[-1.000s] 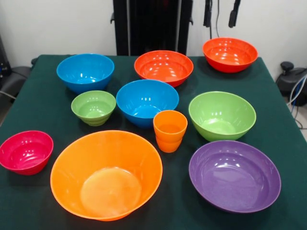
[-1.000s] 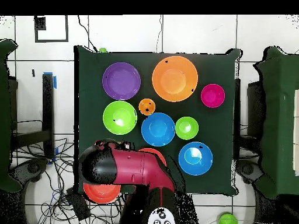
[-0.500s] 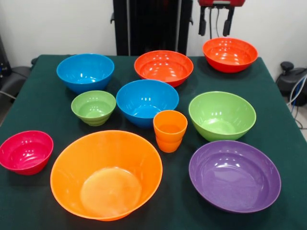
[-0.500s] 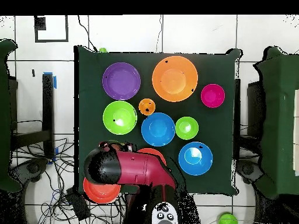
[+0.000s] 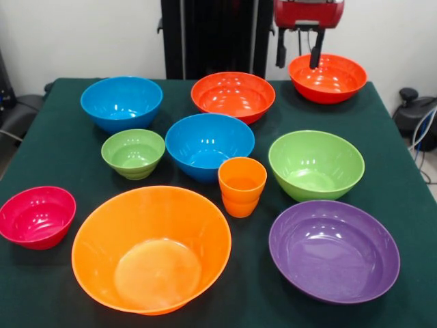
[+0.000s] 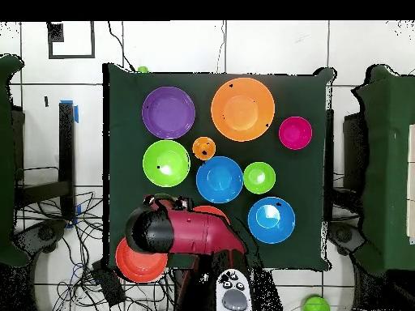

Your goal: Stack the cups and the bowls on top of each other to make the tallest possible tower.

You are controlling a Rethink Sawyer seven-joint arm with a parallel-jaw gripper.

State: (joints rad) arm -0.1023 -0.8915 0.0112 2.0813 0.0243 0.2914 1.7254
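Note:
My gripper (image 5: 298, 58) hangs at the top right of the front view, open and empty. Its fingertips sit high above the table. The orange cup (image 5: 242, 186) stands upright mid-table, in front of a blue bowl (image 5: 209, 145). Also standing apart are a second red-orange bowl (image 5: 233, 96), a second blue bowl (image 5: 121, 102), a small ribbed green bowl (image 5: 133, 153), a large green bowl (image 5: 315, 164), a crimson bowl (image 5: 37, 216), a large orange bowl (image 5: 151, 247) and a purple bowl (image 5: 333, 249). Nothing is stacked.
All stand on the dark green table (image 5: 61, 157). In the overhead view the red arm (image 6: 190, 233) covers most of one red-orange bowl (image 6: 212, 211) and part of the other (image 6: 136, 261). The black pedestal (image 5: 217, 34) stands behind the table.
The gripper has come down into the front view from the top edge, toward the table. In the overhead view the arm's head has shifted right. No bowl or cup has moved.

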